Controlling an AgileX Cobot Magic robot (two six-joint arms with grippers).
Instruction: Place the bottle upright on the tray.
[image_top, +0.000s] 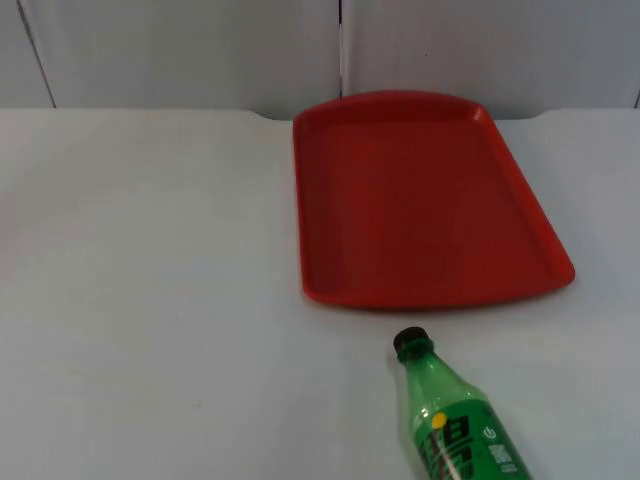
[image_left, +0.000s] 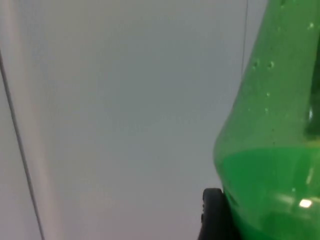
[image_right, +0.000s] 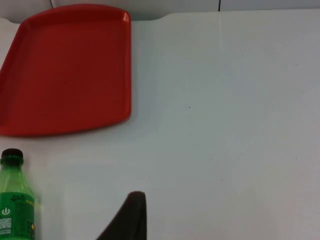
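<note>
I see the green bottle (image_top: 455, 425) held up off the table (image_top: 150, 300), near the red tray (image_top: 425, 200) but apart from it. Left wrist view has the bottle up close in the gripper (image_left: 212, 212). I can't tell the right gripper's state.

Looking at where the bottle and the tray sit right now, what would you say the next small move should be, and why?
Probably carry the bottle in the left gripper over to the tray, to set it upright there. The green bottle is held up off the white table, cap toward the red tray but off it, and the left wrist view has its body held in the gripper. The right gripper waits farther away.
</note>
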